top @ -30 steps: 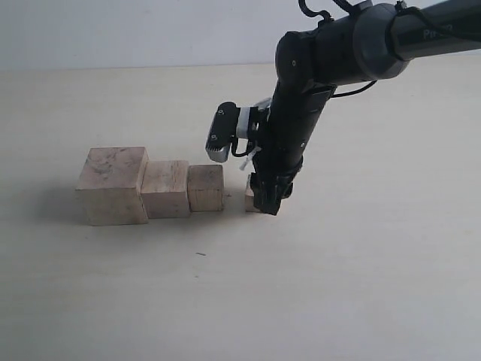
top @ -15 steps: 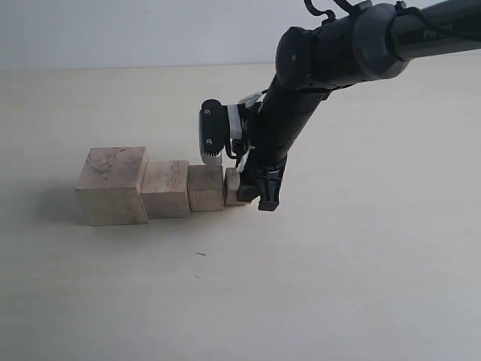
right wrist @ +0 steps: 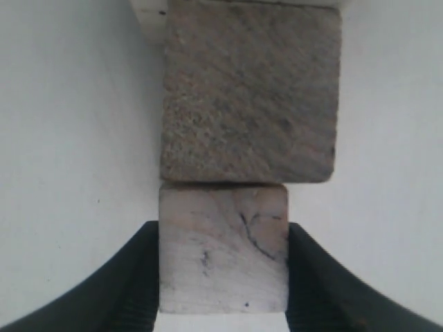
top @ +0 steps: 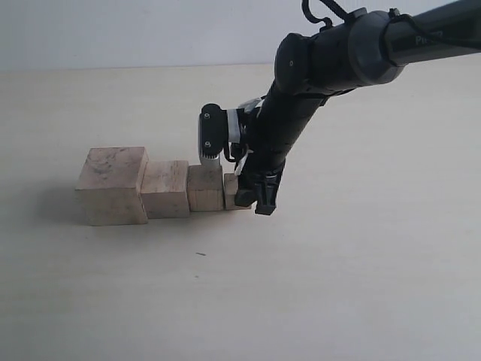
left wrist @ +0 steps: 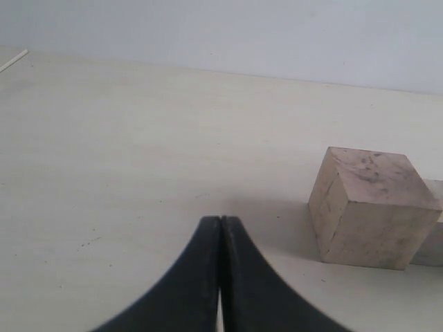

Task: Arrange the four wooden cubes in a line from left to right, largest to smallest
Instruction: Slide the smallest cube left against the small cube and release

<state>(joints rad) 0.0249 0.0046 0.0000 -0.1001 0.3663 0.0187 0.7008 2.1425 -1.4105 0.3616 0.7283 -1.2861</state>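
Exterior view: four cubes in one row at left-centre of the frame, on the pale table (top: 353, 286).
- Order from the left: largest cube (top: 113, 184), second cube (top: 167, 188), third cube (top: 206, 187), smallest cube (top: 230, 188) at the right end.
- Neighbouring faces meet with no clear gap showing. The lower edges step upward in the frame from left to right, so the fronts are not flush.

Right gripper (top: 252, 197) reaches down from the upper right and pinches the smallest cube.
- Right wrist view: dark fingers (right wrist: 135, 277) lie flat on two opposite sides of the cube.
- The cube's far face sits against the third cube, with only a thin seam between them.
- In the exterior view the gripper hides the cube's right edge.

Left gripper (left wrist: 220, 277) is pressed together on nothing, well above the table. The largest cube stands apart from it.

Open table surface runs wide to the right of the row and toward the lower frame edge. A narrower strip lies to the left of the largest cube.
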